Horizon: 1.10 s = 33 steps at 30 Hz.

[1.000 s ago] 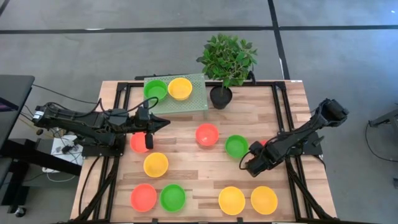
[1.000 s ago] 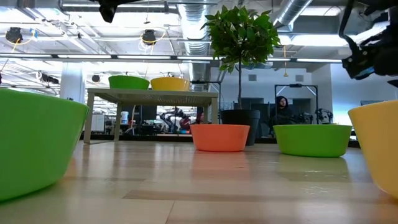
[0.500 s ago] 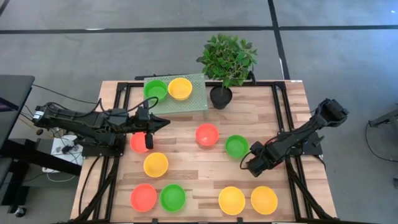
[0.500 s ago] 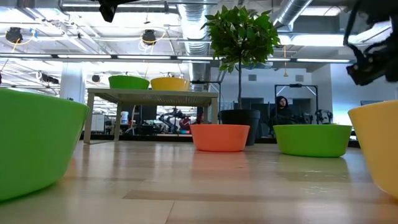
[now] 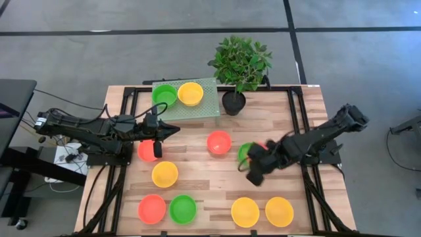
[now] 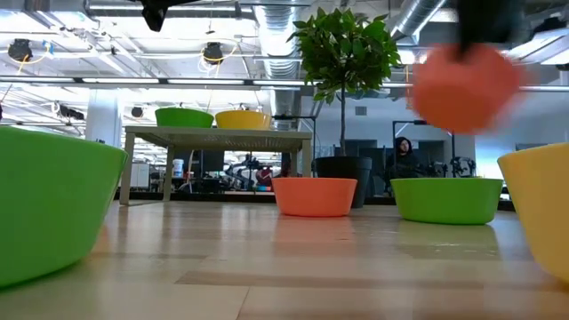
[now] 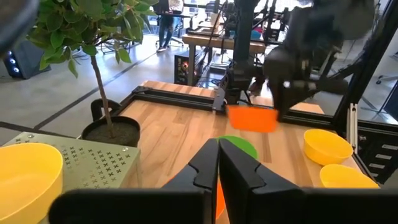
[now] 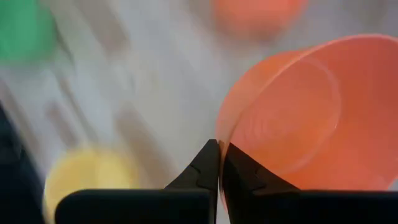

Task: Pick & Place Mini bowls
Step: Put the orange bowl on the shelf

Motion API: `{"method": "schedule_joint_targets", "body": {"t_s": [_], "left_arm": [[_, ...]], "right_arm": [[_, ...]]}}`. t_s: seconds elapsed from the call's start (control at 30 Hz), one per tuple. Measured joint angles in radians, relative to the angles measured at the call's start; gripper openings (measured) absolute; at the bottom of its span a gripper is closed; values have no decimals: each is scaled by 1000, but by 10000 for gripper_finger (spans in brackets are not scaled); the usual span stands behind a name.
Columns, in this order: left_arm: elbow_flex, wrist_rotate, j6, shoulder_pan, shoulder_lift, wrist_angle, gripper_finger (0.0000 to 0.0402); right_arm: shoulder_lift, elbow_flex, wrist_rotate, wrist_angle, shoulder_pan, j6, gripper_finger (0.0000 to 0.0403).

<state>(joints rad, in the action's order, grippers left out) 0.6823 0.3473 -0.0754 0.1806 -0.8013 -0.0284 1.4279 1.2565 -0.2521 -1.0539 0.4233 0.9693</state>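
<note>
Over the left of the wooden worktop, the left hand is hanging pinched shut and empty, just beyond a small round red-orange plastic bowl. Right of centre, the right hand is pinching another red-orange plastic bowl by its rim, raised above the small green plastic bowl.

Both end effectors closed (right raised)
</note>
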Motion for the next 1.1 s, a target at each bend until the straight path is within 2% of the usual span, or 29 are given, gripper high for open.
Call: {"method": "schedule_joint_targets", "body": {"t_s": [0.07, 0.17, 0.33, 0.43, 0.6, 0.83, 0.9, 1.1], "left_arm": [[0, 0, 25, 0, 0, 0, 14], [0, 0, 34, 0, 0, 0, 14], [0, 0, 45, 0, 0, 2, 14], [0, 0, 45, 0, 0, 5, 14], [-7, 0, 45, 0, 0, 10, 14], [-66, 0, 45, 0, 0, 41, 14], [-74, 0, 45, 0, -1, 53, 14], [-74, 0, 49, 0, 0, 85, 14]], "right_arm": [[12, 58, -96, 33, -48, -141, 2], [45, 129, -138, 93, -139, -379, 2], [178, 225, -52, 209, -309, -755, 2], [282, 317, 1, 163, -392, -905, 2], [440, 497, -63, 51, -478, -975, 4], [594, 731, -63, -127, -567, -1046, 3], [635, 786, -63, -210, -593, -1056, 3], [721, 891, -72, -291, -666, -1129, 5]]}}
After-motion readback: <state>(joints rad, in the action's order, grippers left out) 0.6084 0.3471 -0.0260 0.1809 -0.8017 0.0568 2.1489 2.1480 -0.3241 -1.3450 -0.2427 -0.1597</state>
